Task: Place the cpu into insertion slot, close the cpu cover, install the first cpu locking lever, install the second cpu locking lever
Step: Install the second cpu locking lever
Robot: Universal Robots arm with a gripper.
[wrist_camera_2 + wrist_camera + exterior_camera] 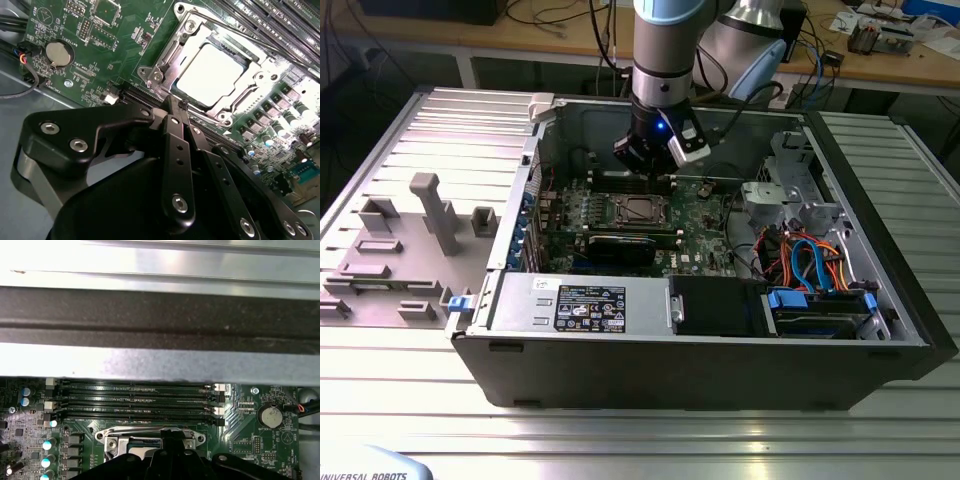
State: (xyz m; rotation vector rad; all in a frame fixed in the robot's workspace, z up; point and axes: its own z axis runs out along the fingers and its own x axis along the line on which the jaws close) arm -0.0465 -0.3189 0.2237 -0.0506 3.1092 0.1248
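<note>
Arm: the robot arm reaches down into the open computer case, which lies on its side on the ribbed metal counter.
Gripper: the gripper hangs just above the green motherboard, beside the socket's edge; in the exterior view it sits over the board's far side, near the memory slots.
Jaws: together, the two black fingers pressed side by side with nothing between them (as the second wrist view shows).
Cpu: the cpu lies flat in the insertion slot, its silvery top glaring under the light.
Cpu cover: the cpu cover lies down flat around the chip, its square opening framing the metal top.
Levers: I cannot tell how the locking levers stand along the frame.
Board details: a round coin battery sits well away from the socket; it also shows in the first wrist view.
Case surroundings: blue and orange cables bundle at the exterior view's right, and grey plastic fixtures stand on the counter at the exterior view's left.
</note>
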